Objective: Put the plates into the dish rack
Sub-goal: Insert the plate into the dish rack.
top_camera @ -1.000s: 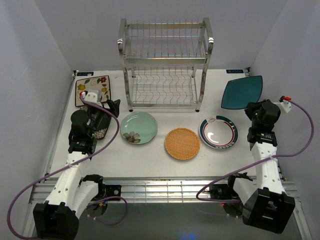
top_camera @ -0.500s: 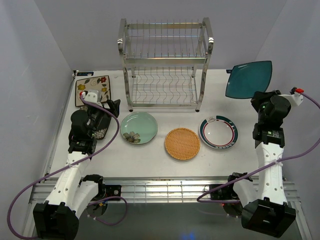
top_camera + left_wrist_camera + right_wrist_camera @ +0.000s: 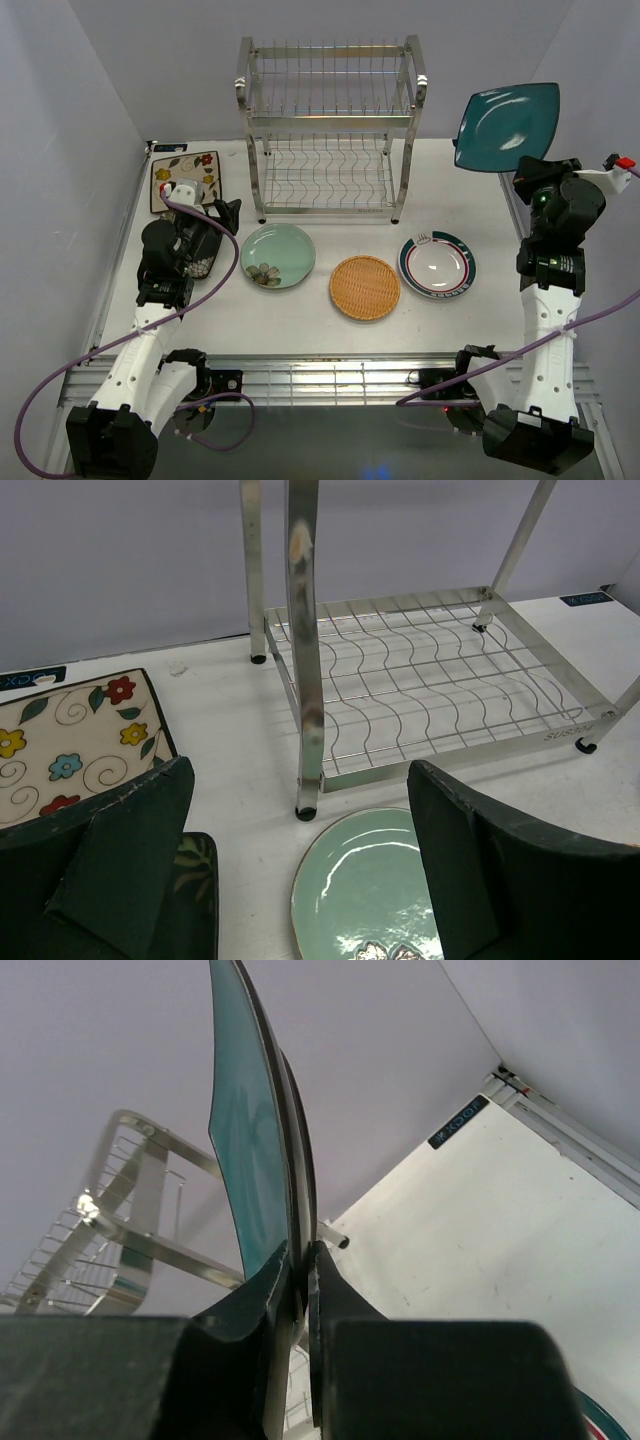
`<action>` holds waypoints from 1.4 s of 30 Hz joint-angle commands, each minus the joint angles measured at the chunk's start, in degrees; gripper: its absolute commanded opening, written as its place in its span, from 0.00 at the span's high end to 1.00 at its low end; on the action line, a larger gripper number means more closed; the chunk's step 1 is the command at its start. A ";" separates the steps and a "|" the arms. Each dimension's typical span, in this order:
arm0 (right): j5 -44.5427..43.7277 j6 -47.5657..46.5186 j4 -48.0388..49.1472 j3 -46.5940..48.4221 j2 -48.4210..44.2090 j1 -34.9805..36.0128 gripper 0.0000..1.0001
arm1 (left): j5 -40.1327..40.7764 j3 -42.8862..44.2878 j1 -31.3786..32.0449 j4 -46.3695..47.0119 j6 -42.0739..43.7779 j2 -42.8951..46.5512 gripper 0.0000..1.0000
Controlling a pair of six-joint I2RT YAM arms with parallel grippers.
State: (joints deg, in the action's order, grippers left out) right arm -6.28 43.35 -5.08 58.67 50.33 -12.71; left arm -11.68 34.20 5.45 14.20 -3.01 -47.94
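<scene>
Nearest the arm bases, the woven orange-tan plate [image 3: 365,288] lies flat on the table [image 3: 300,322]. The white striped-rim plate [image 3: 437,265] sits to its right and the pale green plate [image 3: 278,256] to its left. Over the table's left side the left gripper [image 3: 220,213] hovers high, fingers spread wide around nothing. A dark floral plate [image 3: 195,872] lies partly hidden beneath it, the cream floral plate [image 3: 186,180] just beyond. The right gripper [image 3: 300,1255] pinches the rim of the teal plate [image 3: 508,126], holding it aloft and tilted, right of the dish rack [image 3: 330,130] at the back.
</scene>
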 commanded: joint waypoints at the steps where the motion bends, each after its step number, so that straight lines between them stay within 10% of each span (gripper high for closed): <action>1: 2.06 3.31 11.50 7.59 -1.20 0.23 0.92 | -0.97 -0.36 -0.18 0.66 -0.25 0.57 0.02; 21: 6.64 2.88 12.11 27.63 10.05 5.50 0.92 | -1.24 -0.36 -0.18 0.75 -0.25 0.48 0.02; 42: -17.88 -17.50 19.40 40.81 22.44 31.25 0.92 | -1.59 -0.45 -0.18 0.75 -0.42 0.84 0.02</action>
State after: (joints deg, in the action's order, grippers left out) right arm -17.74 29.30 -2.39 93.45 74.24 17.04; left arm -12.67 34.17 5.45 14.20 -3.03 -47.83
